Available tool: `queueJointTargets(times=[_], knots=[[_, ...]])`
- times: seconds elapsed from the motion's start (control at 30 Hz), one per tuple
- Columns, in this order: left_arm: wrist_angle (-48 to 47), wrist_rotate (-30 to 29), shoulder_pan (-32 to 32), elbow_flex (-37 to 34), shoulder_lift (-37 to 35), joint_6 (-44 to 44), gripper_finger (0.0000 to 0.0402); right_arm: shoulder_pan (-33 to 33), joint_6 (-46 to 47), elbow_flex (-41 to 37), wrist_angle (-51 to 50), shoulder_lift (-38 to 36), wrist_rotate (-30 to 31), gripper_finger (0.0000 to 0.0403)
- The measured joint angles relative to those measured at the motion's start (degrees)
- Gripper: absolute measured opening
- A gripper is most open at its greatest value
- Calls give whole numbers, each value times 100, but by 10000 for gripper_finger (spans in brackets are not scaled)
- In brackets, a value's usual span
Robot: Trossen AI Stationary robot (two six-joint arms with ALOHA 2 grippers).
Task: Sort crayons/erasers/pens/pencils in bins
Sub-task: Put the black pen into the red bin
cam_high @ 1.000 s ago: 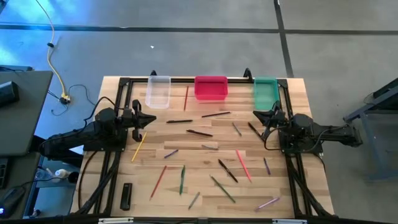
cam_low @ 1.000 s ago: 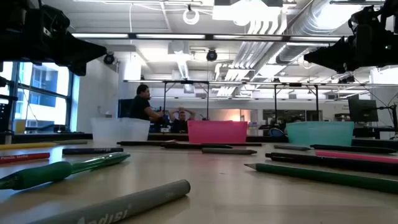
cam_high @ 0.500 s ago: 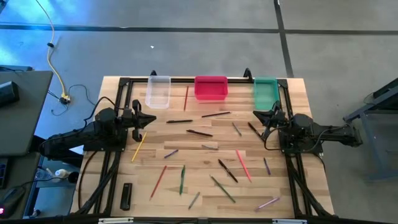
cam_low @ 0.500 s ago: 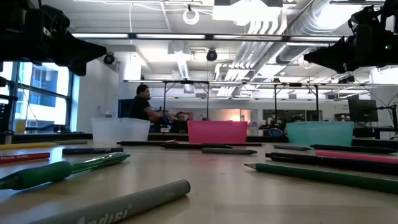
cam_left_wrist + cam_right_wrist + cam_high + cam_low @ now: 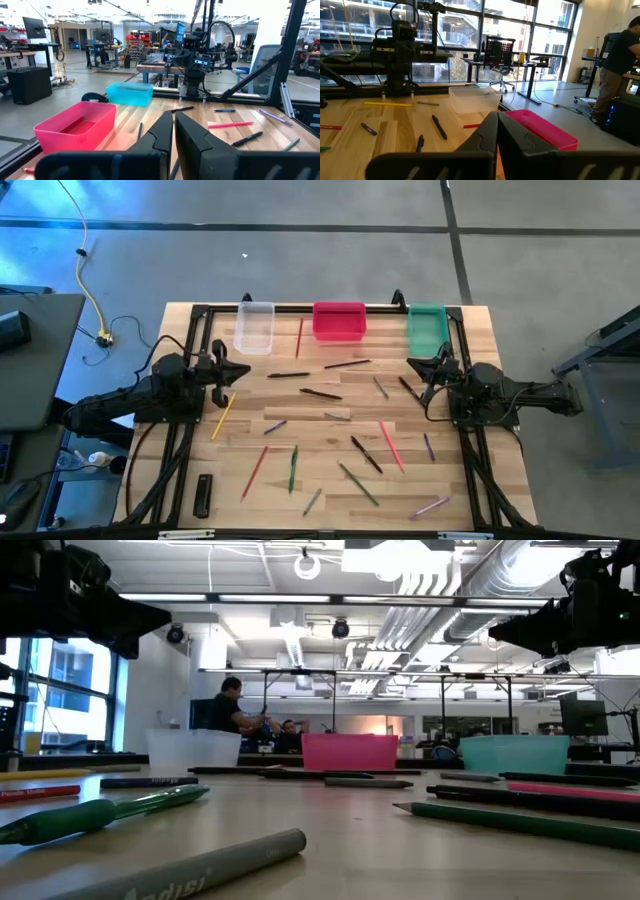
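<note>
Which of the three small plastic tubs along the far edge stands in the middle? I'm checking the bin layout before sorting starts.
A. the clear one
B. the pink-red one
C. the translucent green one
B: in the high view the pink-red plastic tub stands between the clear plastic tub and the translucent green plastic tub.

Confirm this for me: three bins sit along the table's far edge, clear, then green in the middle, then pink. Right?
Not quite. The high view shows the pink bin in the middle, with the clear bin on one side and the green bin on the other. All three do sit along the far edge.
</note>
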Motion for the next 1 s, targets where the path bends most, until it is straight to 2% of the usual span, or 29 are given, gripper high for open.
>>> queueJointTargets(times=[0.13,0.47,0.6,0.77,1.0], knots=[[168,2,-1,0,0,-160,10,0,0,-1,0,0,2,0],[297,27,1,0,0,-1595,10,2,0,0,0,1,1,0],[283,262,-2,0,138,-1654,10,1,0,-1,0,0,2,0],[312,457,-1,0,621,-1639,8,0,0,-1,0,0,0,0],[968,426,-184,188,1830,-1224,1,1,0,-1,0,0,2,0]])
